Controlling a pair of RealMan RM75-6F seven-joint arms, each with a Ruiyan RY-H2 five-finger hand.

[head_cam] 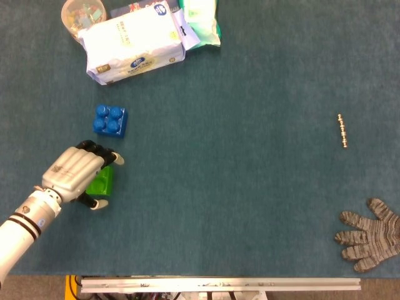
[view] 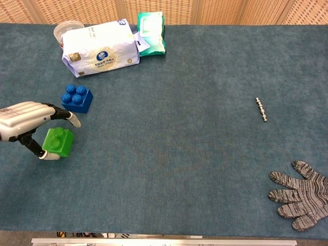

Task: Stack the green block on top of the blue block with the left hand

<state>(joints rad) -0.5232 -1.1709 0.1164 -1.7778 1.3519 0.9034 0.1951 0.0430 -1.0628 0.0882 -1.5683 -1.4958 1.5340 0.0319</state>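
Observation:
The blue block point(head_cam: 110, 120) point(view: 77, 98) stands studs-up on the teal mat at the left. The green block point(head_cam: 101, 182) point(view: 58, 142) is a short way nearer the front edge, slightly tilted. My left hand point(head_cam: 75, 174) point(view: 24, 119) is open around the green block, fingers arched over its top and thumb at its lower left side. Whether the block touches the mat I cannot tell. Hand and green block sit apart from the blue block, just in front of it. My right hand appears in neither view.
A white tissue pack point(head_cam: 134, 42) point(view: 100, 47), a green wipes pack point(head_cam: 201, 22) and a plastic cup point(head_cam: 81, 14) lie at the back left. A small metal chain piece point(head_cam: 342, 130) and a grey knitted glove point(head_cam: 370, 234) point(view: 301, 200) lie at the right.

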